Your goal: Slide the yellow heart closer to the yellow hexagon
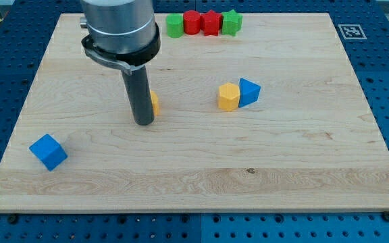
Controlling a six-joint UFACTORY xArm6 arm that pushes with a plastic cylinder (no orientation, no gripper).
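My tip (144,123) has no claw; it is just a rod, right against the yellow heart (154,102), which peeks out on the view's right side. The yellow hexagon (228,97) sits off to the right, touching a blue block (250,91). The heart looks small, hard and light, so it should slide easily if pushed from its left side.

No readable text, only a square black-and-white marker (350,31) on board corner (329,20)

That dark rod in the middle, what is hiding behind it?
A yellow block peeks out at the view's right of the rod, level with my tip. Only a sliver shows; the rod covers the rest, so its shape cannot be told.
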